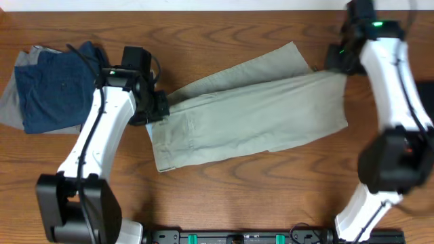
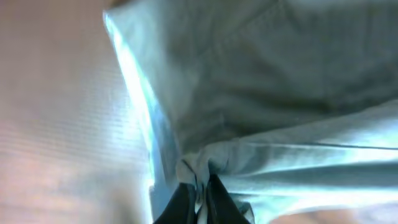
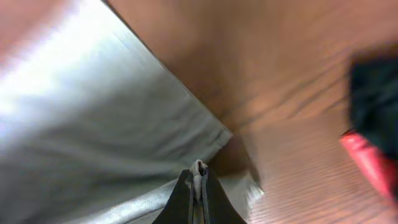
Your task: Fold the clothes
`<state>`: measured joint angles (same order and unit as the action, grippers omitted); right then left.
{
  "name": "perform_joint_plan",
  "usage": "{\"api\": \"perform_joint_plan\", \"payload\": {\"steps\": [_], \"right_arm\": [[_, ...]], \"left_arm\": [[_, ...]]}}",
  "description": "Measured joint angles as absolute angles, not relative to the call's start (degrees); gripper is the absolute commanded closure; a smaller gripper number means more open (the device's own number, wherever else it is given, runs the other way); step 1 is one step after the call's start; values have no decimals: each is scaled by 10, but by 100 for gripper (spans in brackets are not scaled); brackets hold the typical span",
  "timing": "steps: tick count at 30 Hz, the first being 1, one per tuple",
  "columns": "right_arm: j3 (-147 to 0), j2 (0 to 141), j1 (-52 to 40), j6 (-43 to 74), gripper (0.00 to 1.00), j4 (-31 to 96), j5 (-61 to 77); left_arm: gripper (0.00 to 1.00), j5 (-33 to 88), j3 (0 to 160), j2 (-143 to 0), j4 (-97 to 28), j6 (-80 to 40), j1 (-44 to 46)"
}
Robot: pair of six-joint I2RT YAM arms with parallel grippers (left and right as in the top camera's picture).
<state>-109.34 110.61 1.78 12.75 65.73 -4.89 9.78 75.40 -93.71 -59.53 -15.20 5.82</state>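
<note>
Your large khaki-beige cloth trousers (image 1: 251,118) are stretched across the middle of the brown wooden tabletop (image 1: 224,27), running from lower left up to the right. They're partly lifted off the table, with one leg layer fanning out along the upper edge. You've got both ends in hand!

Your left jaws sit at the left end of the trousers, on the upper edge. The left wrist view shows them clenched on a bunched pinch of the khaki cloth, creases spreading out from the grip.

Your right jaws are at the far right end, on the top corner of the leg. The right wrist view has them pressed tight on a thin edge of the cloth, with a corner of it lying on the wood just beyond.

Between the two grips the cloth is held up above the tabletop, with slight wrinkles near the left end.

Off to your left, apart from the trousers, a navy blue garment (image 1: 54,88) lies in a rough heap on a grey garment (image 1: 9,102). The grey one peeks out along its left and top sides. Your white left arm (image 1: 102,135) crosses between that pile and the trousers.

At the right edge of the right wrist view there's a blurred black and red shape (image 3: 373,99), and you can't tell what it is.
</note>
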Motion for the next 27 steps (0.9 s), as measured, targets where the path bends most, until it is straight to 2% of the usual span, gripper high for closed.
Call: {"api": "perform_joint_plan", "payload": {"steps": [4, 9, 17, 27], "right_arm": [[-1139, 1013, 4, 115, 99, 624, -27], [-1150, 981, -23, 99, 99, 575, -19], [-1150, 1062, -37, 93, 99, 533, -25], [-1149, 1177, -37, 89, 99, 474, -19]], "left_arm": [[94, 121, 756, -923, -634, -170, 63], [94, 124, 757, -920, -650, -195, 65], [94, 81, 756, -920, -655, -241, 64], [94, 51, 696, -920, -569, -292, 64]]}}
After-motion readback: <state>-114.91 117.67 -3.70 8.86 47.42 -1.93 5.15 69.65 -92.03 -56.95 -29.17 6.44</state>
